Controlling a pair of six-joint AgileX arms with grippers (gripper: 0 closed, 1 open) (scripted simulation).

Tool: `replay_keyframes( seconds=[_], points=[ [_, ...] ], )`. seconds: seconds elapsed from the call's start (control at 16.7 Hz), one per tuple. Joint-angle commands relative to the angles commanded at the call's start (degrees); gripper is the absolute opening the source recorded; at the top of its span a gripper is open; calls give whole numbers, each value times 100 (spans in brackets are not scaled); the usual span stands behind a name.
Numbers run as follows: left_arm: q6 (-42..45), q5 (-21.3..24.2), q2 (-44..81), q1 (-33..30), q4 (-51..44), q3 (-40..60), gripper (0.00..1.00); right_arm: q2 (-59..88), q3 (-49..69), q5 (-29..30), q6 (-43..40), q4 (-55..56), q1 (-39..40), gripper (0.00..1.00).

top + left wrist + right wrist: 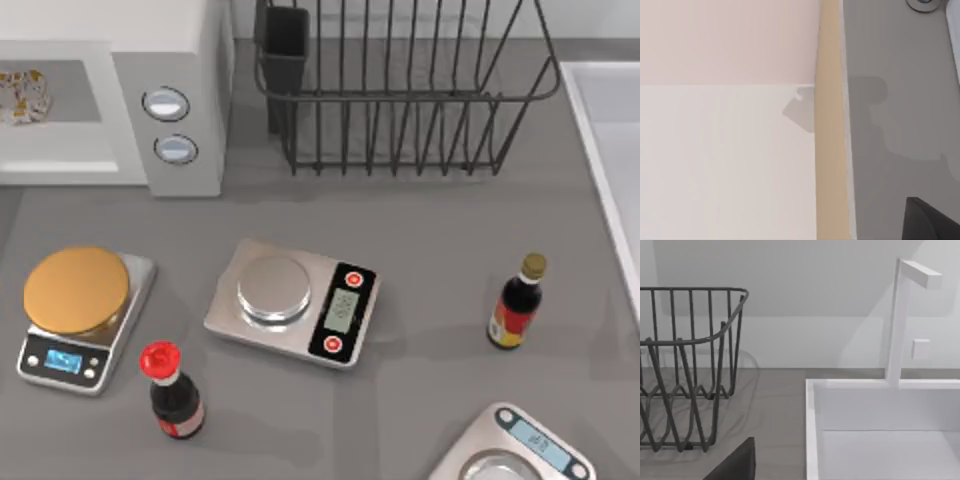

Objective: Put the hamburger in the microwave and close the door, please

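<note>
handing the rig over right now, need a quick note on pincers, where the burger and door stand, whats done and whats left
Pincers: the open or shut state of either cannot be read from these views.
Hamburger: lying inside the grey cavity of the microwave, at the top view's far left.
Door: the cavity looks open at the front; no panel covers it.
Done: hamburger is in the microwave.
Left: swing the door shut, probably with the left arm, since the microwave is on that side.
Nearby: gold-pan scale and red-capped bottle stand in front of the microwave.
</note>
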Motion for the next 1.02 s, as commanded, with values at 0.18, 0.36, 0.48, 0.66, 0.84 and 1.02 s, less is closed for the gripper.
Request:
replay_keyframes(
  seconds=[0.18, 0.36, 0.48, 0.66, 0.84, 1.02],
  points=[
    [2, -18, -14, -20, 14, -15, 0, 0, 0, 0, 0, 0, 0, 100],
    [3, -19, 46, -15, 217, -149, 0, 0, 0, 0, 0, 0, 0, 100],
    [6, -18, 154, -7, 568, -387, 0, 0, 0, 0, 0, 0, 0, 100],
    [14, -11, 370, 5, 1241, -855, 0, 0, 0, 0, 0, 0, 0, 100],
    [24, 3, 578, 13, 1869, -1296, 0, 0, 0, 0, 0, 0, 0, 100],
    [29, 14, 684, 16, 2183, -1518, 0, 0, 0, 0, 0, 0, 0, 100]
  ],
)
